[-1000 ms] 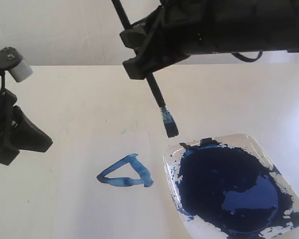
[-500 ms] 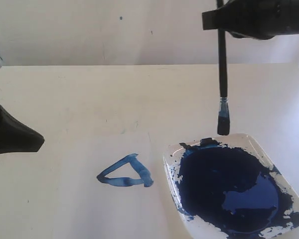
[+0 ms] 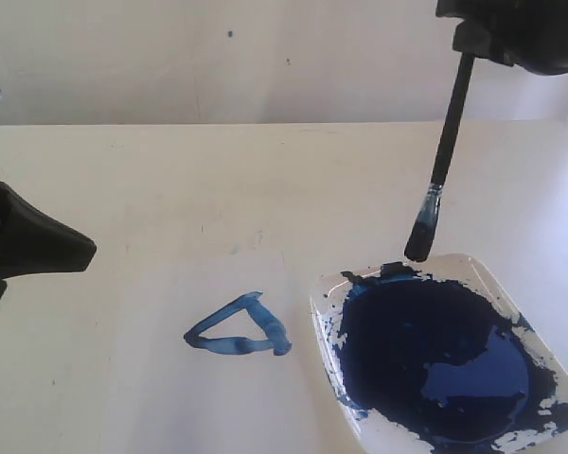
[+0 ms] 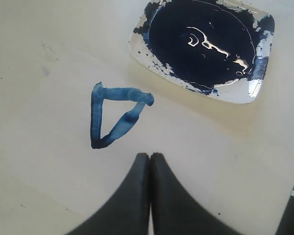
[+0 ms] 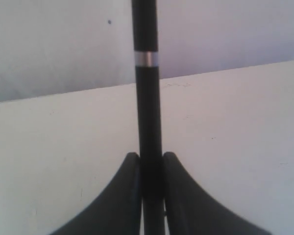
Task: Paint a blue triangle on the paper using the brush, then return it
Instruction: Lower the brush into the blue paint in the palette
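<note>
The blue triangle (image 3: 235, 328) is a small uneven outline on the white paper (image 3: 151, 312), left of the paint tray (image 3: 492, 270). At the top right my right gripper (image 3: 469, 43) is shut on the black handle of the brush (image 3: 442, 156). The brush hangs tilted, with its blue-stained tip just above the tray's far rim. In the right wrist view the handle of the brush (image 5: 147, 98) runs up between the fingers of the right gripper (image 5: 150, 156). My left gripper (image 4: 150, 155) is shut and empty, held high over the table, well left of the triangle. In the exterior view the left gripper (image 3: 85, 252) is at the left edge.
The white square paint tray (image 4: 255, 88) holds a large dark blue pool and stands right of the paper. The cream table ends at a pale wall (image 3: 265, 57) behind.
The right gripper has carried the brush right, off the paper towards the tray, and the handle now leans. The left arm has risen a little at the left edge.
</note>
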Tool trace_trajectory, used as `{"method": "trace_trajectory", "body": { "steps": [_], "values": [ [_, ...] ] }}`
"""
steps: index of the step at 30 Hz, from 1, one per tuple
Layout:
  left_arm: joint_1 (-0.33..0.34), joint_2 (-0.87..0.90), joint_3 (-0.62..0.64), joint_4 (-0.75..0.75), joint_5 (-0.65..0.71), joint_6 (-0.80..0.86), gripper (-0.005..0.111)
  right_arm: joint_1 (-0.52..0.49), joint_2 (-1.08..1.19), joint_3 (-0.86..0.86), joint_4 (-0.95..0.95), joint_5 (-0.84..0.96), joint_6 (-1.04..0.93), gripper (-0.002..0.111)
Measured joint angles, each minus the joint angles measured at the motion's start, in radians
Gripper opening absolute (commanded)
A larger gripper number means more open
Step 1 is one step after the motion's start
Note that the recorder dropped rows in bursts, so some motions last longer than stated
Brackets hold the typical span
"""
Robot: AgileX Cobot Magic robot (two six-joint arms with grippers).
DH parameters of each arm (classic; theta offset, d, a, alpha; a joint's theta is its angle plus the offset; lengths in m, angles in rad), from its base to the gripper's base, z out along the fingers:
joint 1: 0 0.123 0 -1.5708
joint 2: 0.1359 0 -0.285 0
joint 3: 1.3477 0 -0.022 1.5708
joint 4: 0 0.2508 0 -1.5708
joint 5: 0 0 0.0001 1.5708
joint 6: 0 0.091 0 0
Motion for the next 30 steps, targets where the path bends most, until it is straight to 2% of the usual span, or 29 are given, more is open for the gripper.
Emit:
{"method": "trace_trajectory", "body": {
  "steps": [6,12,18,30],
  "values": [
    [0.000,0.000,0.000,-0.006,0.000,0.000,0.000,-0.152,0.081,-0.022,0.015,0.050,0.219,0.000],
    [0.000,0.000,0.000,-0.019,0.000,0.000,0.000,-0.243,0.211,-0.037,0.052,0.290,0.207,0.000],
    [0.000,0.000,0.000,-0.027,0.000,0.000,0.000,-0.257,0.312,-0.037,0.076,0.375,0.199,0.000],
    [0.000,0.000,0.000,-0.027,-0.011,-0.002,0.000,-0.257,0.436,0.020,0.084,0.344,0.199,0.000]
  ]
}}
